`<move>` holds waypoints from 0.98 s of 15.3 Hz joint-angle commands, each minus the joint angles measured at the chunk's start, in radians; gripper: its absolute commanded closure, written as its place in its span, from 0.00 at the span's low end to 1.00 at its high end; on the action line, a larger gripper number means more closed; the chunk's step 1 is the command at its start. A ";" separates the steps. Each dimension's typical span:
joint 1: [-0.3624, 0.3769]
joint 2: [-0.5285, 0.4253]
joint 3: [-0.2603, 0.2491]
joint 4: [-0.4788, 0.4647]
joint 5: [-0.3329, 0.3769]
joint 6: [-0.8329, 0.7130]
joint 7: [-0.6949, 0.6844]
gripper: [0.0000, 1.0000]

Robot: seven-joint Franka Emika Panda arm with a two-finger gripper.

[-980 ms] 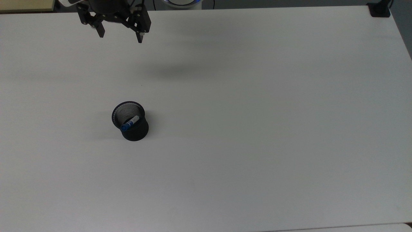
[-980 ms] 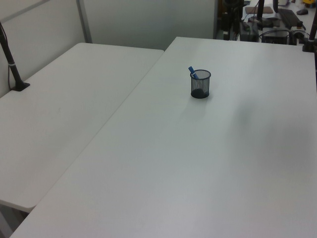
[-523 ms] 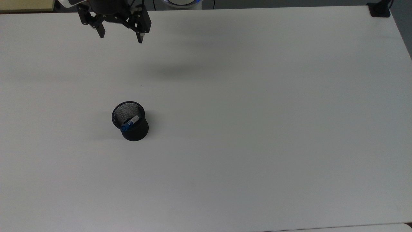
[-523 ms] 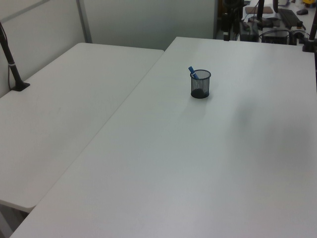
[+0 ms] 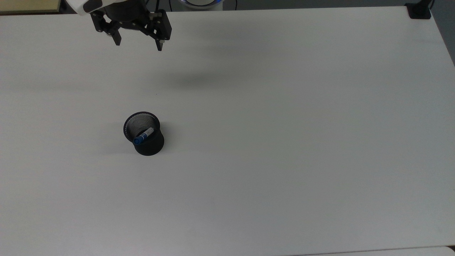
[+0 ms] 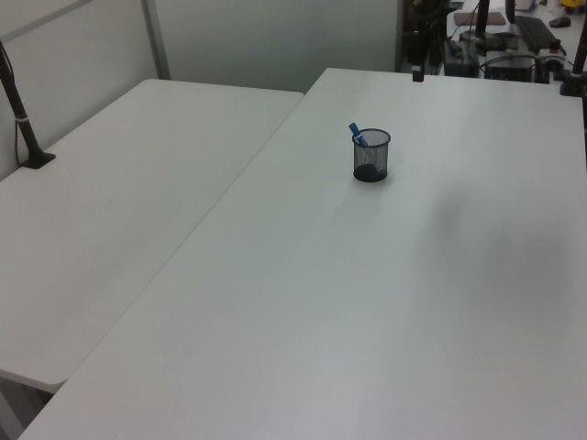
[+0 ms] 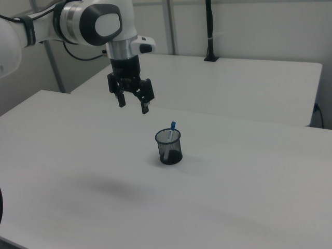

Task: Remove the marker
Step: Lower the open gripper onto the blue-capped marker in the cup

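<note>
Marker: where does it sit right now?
The white-barrelled, blue-capped marker stands tilted inside the black mesh cup, left of centre in the top view, blue cap above the rim.

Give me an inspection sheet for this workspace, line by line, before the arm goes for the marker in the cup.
Surface: white table, bare apart from the cup; a soft shadow falls on it in the top view.
Job's things: the marker stands tilted inside the black mesh cup, blue cap up and poking above the rim in the right view.
Clutter: nothing seen.
Grippers: the gripper is open and holds nothing, raised above the table and well apart from the cup; seen in the right view too.
Cables: a dark cable runs behind the arm.
Surroundings: a second white table adjoins; a black clamp post stands on it.
</note>
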 commanded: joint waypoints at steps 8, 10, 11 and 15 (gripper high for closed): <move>0.007 0.162 0.000 -0.038 -0.029 0.429 -0.010 0.07; 0.007 0.205 -0.007 -0.035 -0.045 0.523 -0.007 0.10; 0.007 0.222 -0.008 -0.034 -0.046 0.561 -0.005 0.11; 0.007 0.273 -0.010 -0.034 -0.064 0.644 -0.004 0.22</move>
